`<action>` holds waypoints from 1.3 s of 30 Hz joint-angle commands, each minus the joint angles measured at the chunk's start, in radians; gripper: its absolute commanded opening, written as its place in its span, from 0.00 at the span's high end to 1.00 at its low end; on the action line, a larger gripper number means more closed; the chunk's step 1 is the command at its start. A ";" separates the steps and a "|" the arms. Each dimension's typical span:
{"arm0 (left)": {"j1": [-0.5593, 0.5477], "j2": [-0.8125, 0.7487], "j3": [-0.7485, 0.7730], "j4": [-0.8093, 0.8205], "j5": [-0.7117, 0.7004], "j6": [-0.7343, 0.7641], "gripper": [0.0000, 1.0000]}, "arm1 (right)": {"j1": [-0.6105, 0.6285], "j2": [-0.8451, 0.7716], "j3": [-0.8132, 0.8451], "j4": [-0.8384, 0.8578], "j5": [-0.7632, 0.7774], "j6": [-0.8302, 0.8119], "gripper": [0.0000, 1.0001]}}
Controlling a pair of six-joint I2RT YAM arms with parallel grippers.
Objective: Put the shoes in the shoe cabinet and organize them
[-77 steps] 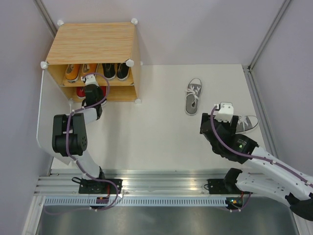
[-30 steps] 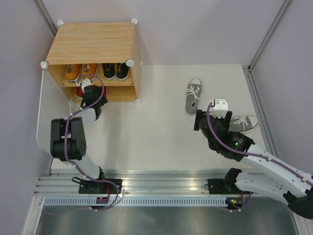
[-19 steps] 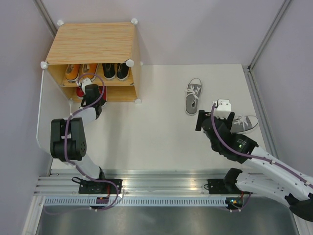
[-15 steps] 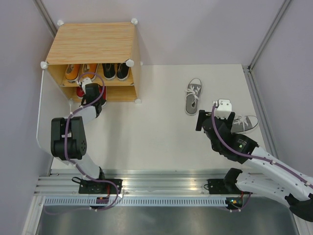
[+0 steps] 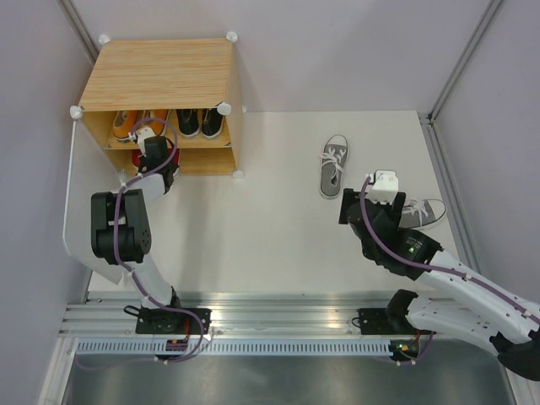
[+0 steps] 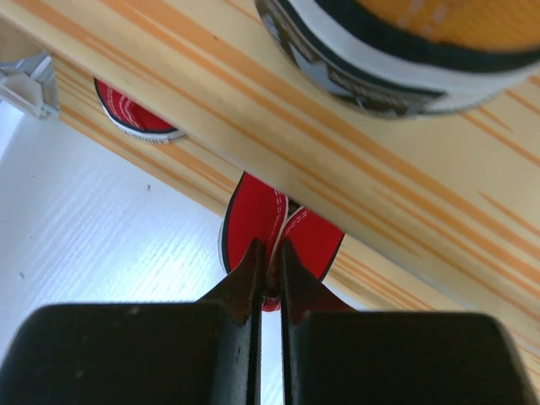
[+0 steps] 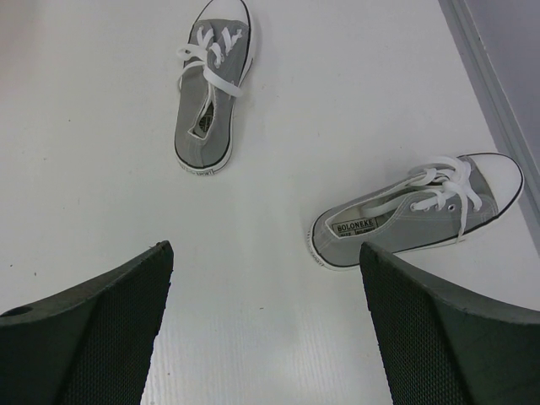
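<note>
At the cabinet (image 5: pixel 160 72), the left end effector (image 6: pixel 270 274) is pinched shut on the heel of a red shoe (image 6: pixel 253 224) beneath the shelf, apparently to seat it in the lower compartment. Across the worktop (image 7: pixel 84 169), the right end effector (image 7: pixel 263 253) hangs wide open and empty above the far grey shoe (image 7: pixel 209 93) and the near grey shoe (image 7: pixel 413 215), which lie well apart and are not yet shelved.

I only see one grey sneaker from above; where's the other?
The other grey sneaker sits on the right side of the table, half hidden by the right arm from above, just beyond the open right gripper and right of its mate.
</note>
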 commanded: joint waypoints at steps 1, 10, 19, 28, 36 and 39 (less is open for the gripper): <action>0.037 0.031 0.062 0.140 -0.031 0.035 0.98 | -0.006 0.015 0.037 0.006 0.040 -0.014 0.05; 0.061 0.079 0.105 0.204 0.025 0.067 0.98 | -0.017 0.049 0.035 0.017 0.056 -0.014 0.05; 0.070 0.102 0.125 0.258 0.074 0.055 0.98 | -0.025 0.067 0.037 0.032 0.056 -0.025 0.05; 0.070 0.050 0.064 0.289 0.109 0.039 0.98 | -0.034 0.086 0.031 0.048 0.051 -0.039 0.05; 0.047 0.043 0.047 0.325 0.305 0.147 0.98 | -0.045 0.075 0.008 0.060 0.036 -0.040 0.05; 0.046 0.033 0.036 0.325 0.313 0.157 0.98 | -0.049 0.070 0.003 0.063 0.034 -0.047 0.05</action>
